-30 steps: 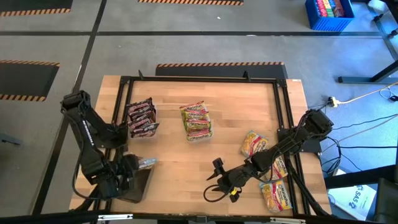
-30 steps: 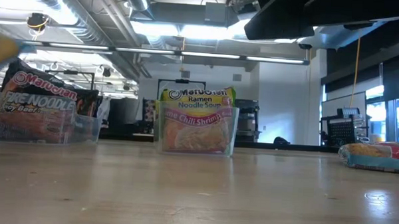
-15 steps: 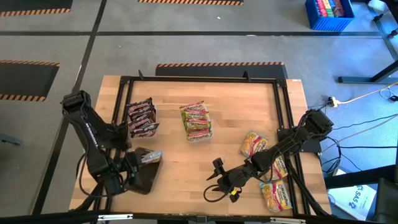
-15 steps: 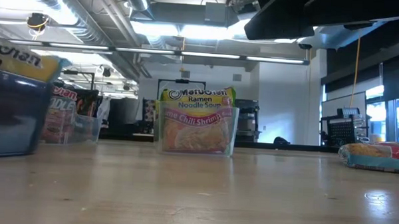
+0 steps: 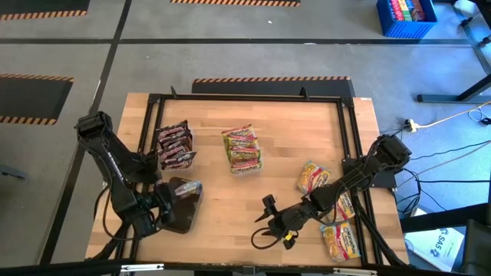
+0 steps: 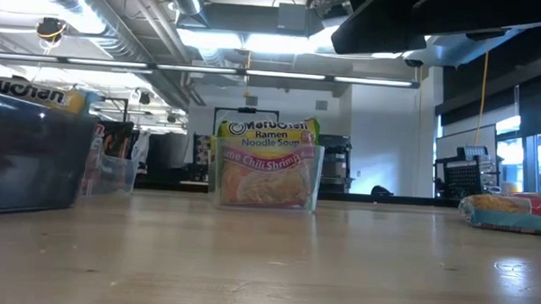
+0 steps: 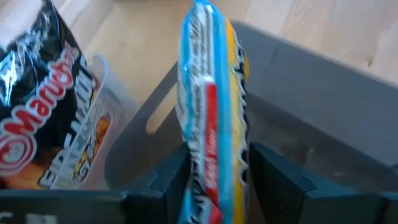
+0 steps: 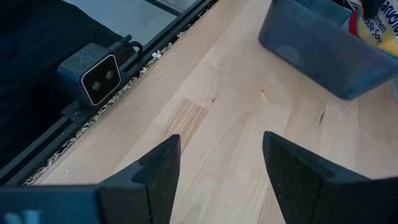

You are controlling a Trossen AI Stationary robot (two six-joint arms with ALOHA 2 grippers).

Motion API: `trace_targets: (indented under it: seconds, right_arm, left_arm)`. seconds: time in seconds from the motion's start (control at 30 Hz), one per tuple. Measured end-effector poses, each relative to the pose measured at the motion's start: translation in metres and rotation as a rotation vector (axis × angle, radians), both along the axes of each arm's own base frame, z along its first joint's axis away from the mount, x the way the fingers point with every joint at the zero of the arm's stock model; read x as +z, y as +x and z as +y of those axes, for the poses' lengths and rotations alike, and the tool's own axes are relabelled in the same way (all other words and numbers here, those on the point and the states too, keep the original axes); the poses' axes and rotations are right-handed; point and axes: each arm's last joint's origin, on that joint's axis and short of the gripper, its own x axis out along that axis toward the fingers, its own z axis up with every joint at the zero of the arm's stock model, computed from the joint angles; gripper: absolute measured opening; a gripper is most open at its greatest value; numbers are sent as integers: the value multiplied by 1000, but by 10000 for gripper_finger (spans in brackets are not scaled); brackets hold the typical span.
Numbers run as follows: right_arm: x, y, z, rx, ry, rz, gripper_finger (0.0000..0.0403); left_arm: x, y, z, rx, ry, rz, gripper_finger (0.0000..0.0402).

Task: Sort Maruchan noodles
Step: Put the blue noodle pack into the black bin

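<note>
My left gripper [image 5: 173, 196] is near the table's near-left corner, opening around a yellow, red and pale-blue noodle packet [image 7: 210, 93]. The packet stands over a dark grey tray [image 5: 181, 216]. In the low view its yellow top [image 6: 33, 95] shows above the tray's wall [image 6: 27, 161], which hides the lower part. My right gripper [image 5: 261, 221] waits open above the table's near middle, touching nothing [image 8: 221, 149]. My left gripper is letting go of the packet between its two fingers at one end [image 7: 208, 171]. I see the packet edge-on, reaching out past the fingertips over the dark tray's inside [image 7: 323, 112]. I cannot tell whether its far end touches the tray.
Maroon packets stand in a clear tray [image 5: 175, 146] at the far left. Yellow-green packets fill another clear tray [image 5: 242, 149] at the far middle. Loose yellow packets [image 5: 314, 178] [image 5: 340, 239] lie at the right edge. A black frame [image 5: 349, 138] rims the table.
My left gripper has carried the packet toward the table's far edge and slightly toward the right. The dark tray has slid along the table the same way with it, and in the low view it has come in from the left. My right arm has kept still.
</note>
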Motion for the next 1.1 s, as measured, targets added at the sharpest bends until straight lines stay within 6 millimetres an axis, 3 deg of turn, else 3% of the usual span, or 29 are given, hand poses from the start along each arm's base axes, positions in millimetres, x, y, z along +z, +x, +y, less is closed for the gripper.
trace_targets:
  seconds: [0.63,1.1]
  right_arm:
    - [1,0,0,0,5,-7,209]
    - [1,0,0,0,5,-7,209]
  left_arm:
    - [2,9,19,41,139,60,158]
    - [2,15,24,119,110,59,158]
